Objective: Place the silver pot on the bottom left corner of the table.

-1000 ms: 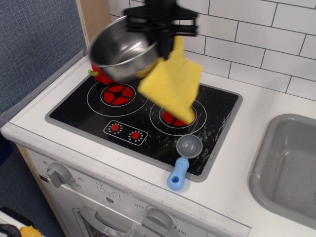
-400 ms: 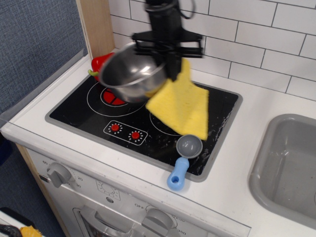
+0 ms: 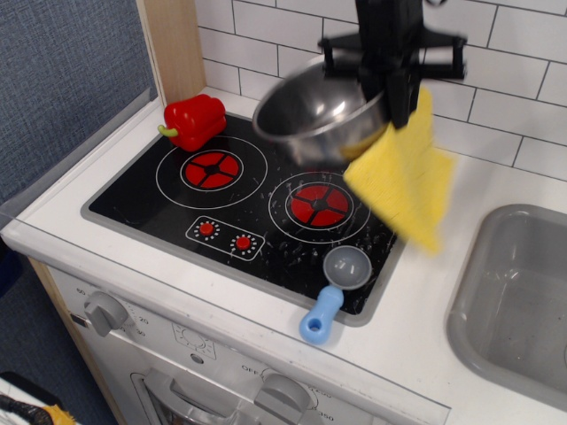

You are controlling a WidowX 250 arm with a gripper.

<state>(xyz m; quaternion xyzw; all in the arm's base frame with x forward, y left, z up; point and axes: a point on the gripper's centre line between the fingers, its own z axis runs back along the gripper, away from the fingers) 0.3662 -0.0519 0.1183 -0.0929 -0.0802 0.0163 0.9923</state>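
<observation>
So the table (image 3: 461, 190) is the white toy-kitchen top w/ the black stovetop (image 3: 257, 208) set in it. The bottom left corner, ie the goal spot, sits at about 8 o'clock from where the arm is rn, well apart from it, basically the whole cooktop lies between.

The silver pot (image 3: 314, 111) is up in the air over the back edge of the stovetop, above the right burner (image 3: 319, 205), tilted w/ its mouth toward the left. It hangs at roughly 9 o'clock off the claw (image 3: 392, 88). Claw looks pressed together on the pot's right rim, and a yellow cloth (image 3: 403, 177) is pinched in there too imo, dangling down at 6 o'clock. The pot's round so no long axis to worry abt.

Only one arm, so no choice there.

Count: 1 pot, 1 cloth, 1 sink (image 3: 518, 297), 2 burners, 1 red pepper (image 3: 195, 119) at the back left, 1 grey scoop (image 3: 337, 283) w/ blue handle at the front edge of the stovetop.
</observation>
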